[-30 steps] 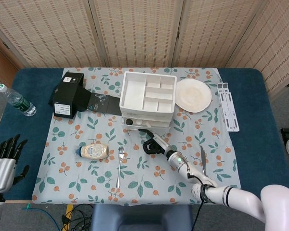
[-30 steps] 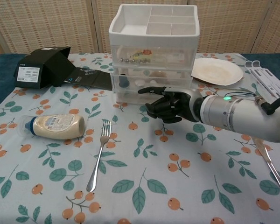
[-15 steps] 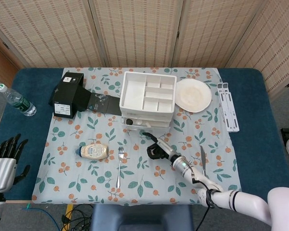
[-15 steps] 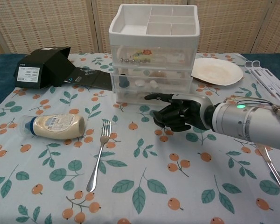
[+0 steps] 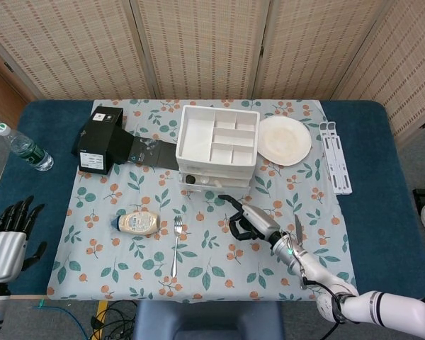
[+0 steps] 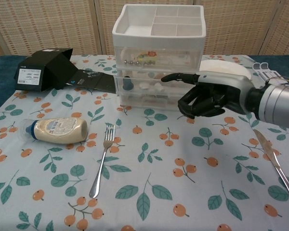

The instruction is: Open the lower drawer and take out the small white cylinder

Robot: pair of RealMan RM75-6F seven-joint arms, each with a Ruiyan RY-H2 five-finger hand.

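The white drawer unit [image 5: 218,145] [image 6: 159,57] stands at the back middle of the table, its top tray empty. Its lower drawer [image 6: 156,89] is closed; small pale and dark items show dimly through the translucent front, and I cannot pick out the white cylinder for sure. My right hand [image 5: 249,223] [image 6: 207,96] hovers in front of the unit's right side, apart from it. Its fingers are curled in on nothing, with one stretched out to the left. My left hand [image 5: 7,230] hangs off the table's left edge, fingers apart and empty.
A mayonnaise bottle [image 5: 138,222] [image 6: 55,130] and a fork [image 5: 176,244] [image 6: 102,161] lie front left. A black box [image 5: 99,138] [image 6: 43,67] sits left of the unit, a plate [image 5: 284,139] [image 6: 224,72] right of it. A knife [image 5: 298,234] [image 6: 274,163] lies near my right arm. A water bottle [image 5: 23,147] stands far left.
My right hand has drawn back from the drawer front, moving right and rising a little. The lower drawer stays closed. The left hand has not moved.
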